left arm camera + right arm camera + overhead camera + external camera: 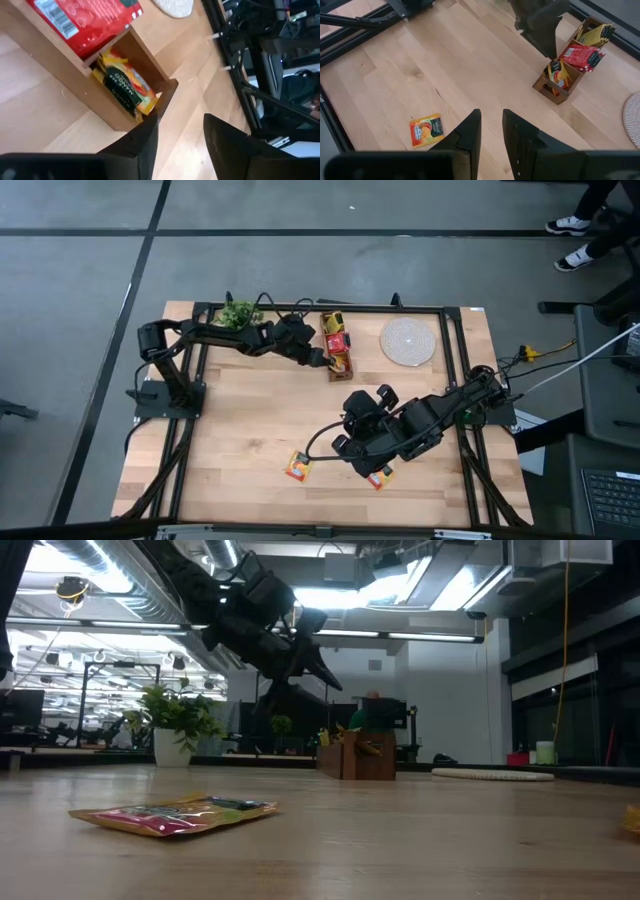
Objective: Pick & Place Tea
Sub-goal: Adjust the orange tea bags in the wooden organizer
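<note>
Taking the overhead picture as a clock face, we see nearest us, at about 6 o'clock on the table [240,440], two orange tea packets lying flat: one packet [298,467] in the open, and a second packet [379,476] just to its 3 o'clock side, partly under the right arm. The right gripper [491,131] hangs above the bare wood near them, its fingers a narrow gap apart with nothing between them; the first packet shows in its wrist picture too.

Farther off, toward 12 o'clock, stands a narrow wooden box [338,350] with compartments in a row. It holds more tea: yellow packets [598,34] in the far end, red packets [581,54] in the middle, an orange mango packet [127,87] in the near end. The left gripper [180,135] hovers just at that near end, fingers apart and empty.

Beyond, at 1 o'clock, lies a round woven mat [408,341]; at 11 o'clock sits a potted plant [238,313].
</note>
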### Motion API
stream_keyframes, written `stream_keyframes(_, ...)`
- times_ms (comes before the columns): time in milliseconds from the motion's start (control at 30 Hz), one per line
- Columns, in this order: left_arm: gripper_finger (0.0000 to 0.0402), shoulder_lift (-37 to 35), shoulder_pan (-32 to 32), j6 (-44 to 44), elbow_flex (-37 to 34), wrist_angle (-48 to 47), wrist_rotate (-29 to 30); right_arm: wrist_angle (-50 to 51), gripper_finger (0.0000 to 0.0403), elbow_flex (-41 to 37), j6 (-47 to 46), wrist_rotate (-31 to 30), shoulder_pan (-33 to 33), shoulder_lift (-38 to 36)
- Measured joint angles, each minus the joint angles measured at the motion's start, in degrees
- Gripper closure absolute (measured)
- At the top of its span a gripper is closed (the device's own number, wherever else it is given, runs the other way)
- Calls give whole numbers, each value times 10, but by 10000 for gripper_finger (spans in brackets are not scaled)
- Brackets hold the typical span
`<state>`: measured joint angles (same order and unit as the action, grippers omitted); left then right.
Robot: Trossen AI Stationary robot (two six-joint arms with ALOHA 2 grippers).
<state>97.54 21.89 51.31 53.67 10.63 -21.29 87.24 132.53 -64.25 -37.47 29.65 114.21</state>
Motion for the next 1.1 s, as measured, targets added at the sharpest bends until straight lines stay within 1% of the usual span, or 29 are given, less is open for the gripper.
stream_keyframes(133, 246, 0, 0, 3, 0, -2, 3, 0, 321, 0, 0, 0, 0, 0)
stream_keyframes(367, 257, 2, 0, -5, 0, -34, 33, 1, 321, 0, 0, 0, 0, 0)
stream_keyframes(467, 258, 2, 0, -5, 0, -37, 35, 1, 321, 0, 0, 0, 0, 0)
stream_keyframes(633, 258, 3, -4, 17, 0, -36, 63, 1, 321, 0, 0, 0, 0, 0)
stream_keyframes(767, 258, 3, -2, 18, 0, -37, 64, 1, 321, 0, 0, 0, 0, 0)
stream_keyframes(933, 259, 9, 0, 40, 0, -32, 64, 1, 321, 0, 1, 0, 0, 0)
stream_keyframes(1100, 259, 29, -2, 33, 31, -59, 57, 1, 321, 0, 3, 0, 0, 0)
